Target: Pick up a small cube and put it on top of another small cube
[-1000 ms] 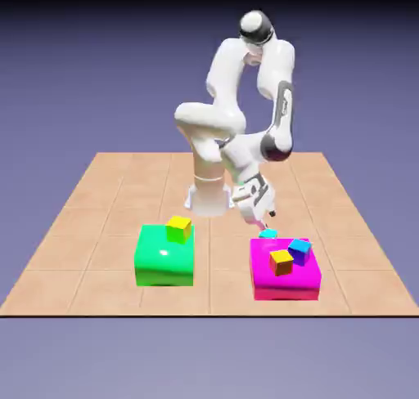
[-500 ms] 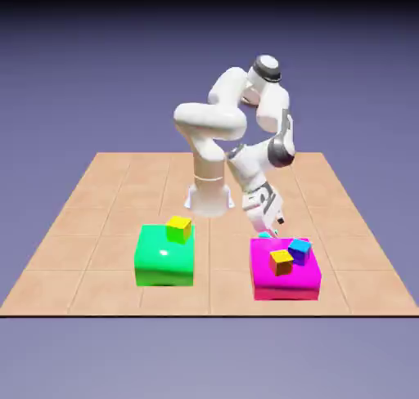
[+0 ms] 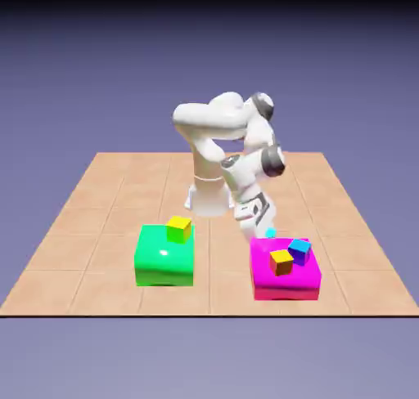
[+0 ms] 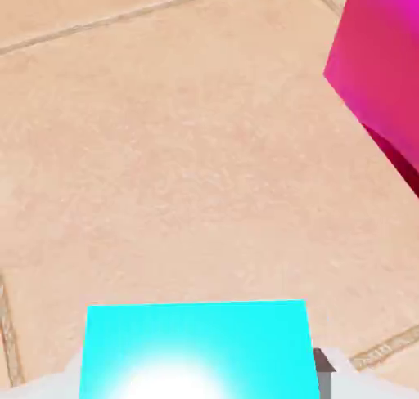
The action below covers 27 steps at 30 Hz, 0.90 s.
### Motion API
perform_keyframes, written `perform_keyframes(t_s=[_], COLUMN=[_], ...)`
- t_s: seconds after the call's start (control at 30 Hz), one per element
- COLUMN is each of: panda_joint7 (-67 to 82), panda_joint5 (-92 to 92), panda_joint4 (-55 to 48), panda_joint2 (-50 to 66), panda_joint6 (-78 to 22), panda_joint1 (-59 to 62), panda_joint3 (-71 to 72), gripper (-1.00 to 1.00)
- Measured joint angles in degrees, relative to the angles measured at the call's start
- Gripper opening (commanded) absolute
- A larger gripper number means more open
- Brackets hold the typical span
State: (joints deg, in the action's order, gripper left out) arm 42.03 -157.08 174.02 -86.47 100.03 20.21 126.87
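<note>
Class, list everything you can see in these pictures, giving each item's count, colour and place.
Large block: 1, green, exterior view's left
Large block: 1, magenta, exterior view's right
Small cube: 1, yellow, on the green block
Small cube: 1, orange, on the magenta block
Small cube: 1, blue, on the magenta block
Small cube: 1, cyan, in the gripper's grasp
Tiled tabletop: 1, tan, under everything
Backdrop: 1, blue-violet, behind
Robot arm: 1, white, beyond the blocks
Gripper: 1, grey fingertips, closed on the cyan cube

white arm [image 3: 214, 117] folded lower, tool [image 4: 203, 383] now closed on cyan cube [image 4: 196, 348]
</note>
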Motion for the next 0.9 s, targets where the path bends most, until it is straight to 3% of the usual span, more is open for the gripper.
perform_keyframes(t_s=[0.9], panda_joint7=[38.6], panda_joint5=[34.7], panda_joint4=[0.8], panda_joint2=[55.4], panda_joint6=[38.7], panda_joint1=[9.7], panda_joint3=[-43.8], gripper=[-1.00])
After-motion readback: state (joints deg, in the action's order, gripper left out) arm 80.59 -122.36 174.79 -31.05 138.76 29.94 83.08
